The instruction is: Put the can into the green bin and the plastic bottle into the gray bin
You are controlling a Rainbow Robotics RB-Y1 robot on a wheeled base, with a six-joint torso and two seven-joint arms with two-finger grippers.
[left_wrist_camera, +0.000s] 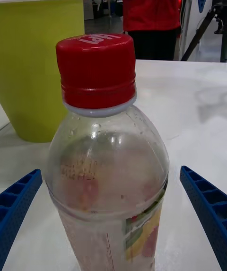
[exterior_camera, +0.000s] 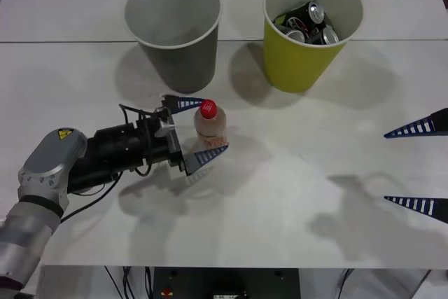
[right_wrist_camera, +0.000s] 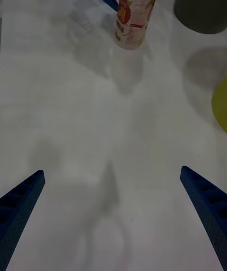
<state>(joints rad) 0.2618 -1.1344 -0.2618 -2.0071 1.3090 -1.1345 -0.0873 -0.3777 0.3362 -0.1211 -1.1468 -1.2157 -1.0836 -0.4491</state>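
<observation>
On the white worktop [exterior_camera: 280, 194] you see the gray bin [exterior_camera: 173, 29] and, to its right, the green bin [exterior_camera: 311, 29] holding cans [exterior_camera: 308, 22], both standing upright at the far side. In front of the gray bin your left claw [exterior_camera: 194, 129] is spread wide around the upright plastic bottle [exterior_camera: 209, 122], which stands between the two blue fingers [exterior_camera: 204, 157] with a gap visible on each side in the left wrist view. Your right claw [exterior_camera: 420, 166] hovers well apart at the right edge, likewise spread and holding nothing.
</observation>
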